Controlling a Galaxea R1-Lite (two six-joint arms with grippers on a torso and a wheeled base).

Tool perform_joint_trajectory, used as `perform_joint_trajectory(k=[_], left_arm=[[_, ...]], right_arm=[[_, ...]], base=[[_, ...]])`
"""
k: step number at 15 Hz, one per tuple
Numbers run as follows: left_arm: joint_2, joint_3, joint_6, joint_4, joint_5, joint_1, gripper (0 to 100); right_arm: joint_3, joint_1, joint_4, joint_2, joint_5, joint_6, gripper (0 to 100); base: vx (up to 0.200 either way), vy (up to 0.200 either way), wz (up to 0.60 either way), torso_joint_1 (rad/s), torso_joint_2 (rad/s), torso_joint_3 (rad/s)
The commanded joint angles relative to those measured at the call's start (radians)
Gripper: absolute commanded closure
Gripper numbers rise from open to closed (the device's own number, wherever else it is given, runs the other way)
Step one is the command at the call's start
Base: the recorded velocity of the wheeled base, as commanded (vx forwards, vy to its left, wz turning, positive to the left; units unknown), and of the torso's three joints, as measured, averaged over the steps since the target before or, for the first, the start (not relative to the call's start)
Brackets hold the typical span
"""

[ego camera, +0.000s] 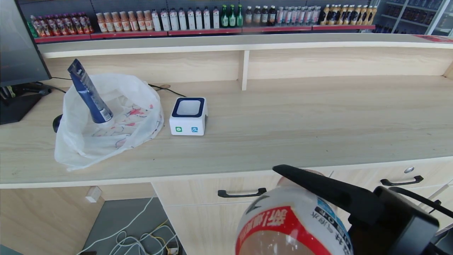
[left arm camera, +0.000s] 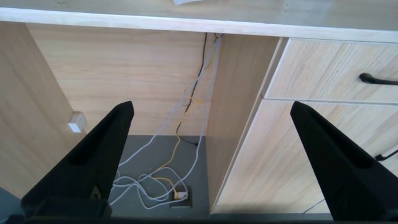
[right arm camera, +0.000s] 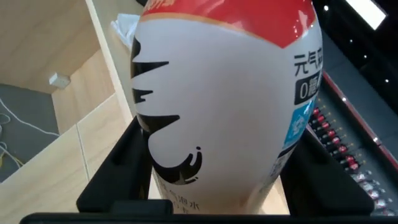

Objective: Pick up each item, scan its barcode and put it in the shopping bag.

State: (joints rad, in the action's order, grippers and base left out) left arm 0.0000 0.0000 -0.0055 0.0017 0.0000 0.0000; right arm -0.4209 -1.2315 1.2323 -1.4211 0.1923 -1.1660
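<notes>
My right gripper is shut on a clear drink bottle with a white and red label, held low in front of the counter's drawers. From the right wrist view the bottle sits between the fingers. On the counter at the left a white plastic shopping bag lies open, with a blue tube standing tilted in it. A white scanner box with a blue rim stands just right of the bag. My left gripper is open, below the counter edge, holding nothing.
The wooden counter has a raised ledge at the back. A dark monitor stands at the far left. Drawers with black handles are under the counter's front. Loose cables lie on the floor. Bottle shelves line the back wall.
</notes>
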Motion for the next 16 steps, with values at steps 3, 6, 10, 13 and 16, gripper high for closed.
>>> perform_joint_trajectory(k=[3,6,10,13,16], left_arm=[[0.0,0.0,-0.001,0.0,0.0,0.0,0],[0.0,0.0,-0.001,0.0,0.0,0.0,0],[0.0,0.0,-0.001,0.0,0.0,0.0,0],[0.0,0.0,-0.001,0.0,0.0,0.0,0],[0.0,0.0,-0.001,0.0,0.0,0.0,0]], right_arm=[[0.002,0.0,0.001,0.002,-0.033,-0.201,100],[-0.012,0.0,0.001,-0.001,-0.08,-0.265,100],[-0.015,0.0,0.004,0.007,-0.171,-0.42,100],[-0.01,0.001,0.004,0.011,-0.209,-0.431,100],[-0.016,0.009,0.004,0.013,-0.278,-0.495,100]], base=[[0.0,0.0,0.0,0.0,0.0,0.0],[0.0,0.0,0.0,0.0,0.0,0.0],[0.0,0.0,0.0,0.0,0.0,0.0],[0.0,0.0,0.0,0.0,0.0,0.0],[0.0,0.0,0.0,0.0,0.0,0.0]])
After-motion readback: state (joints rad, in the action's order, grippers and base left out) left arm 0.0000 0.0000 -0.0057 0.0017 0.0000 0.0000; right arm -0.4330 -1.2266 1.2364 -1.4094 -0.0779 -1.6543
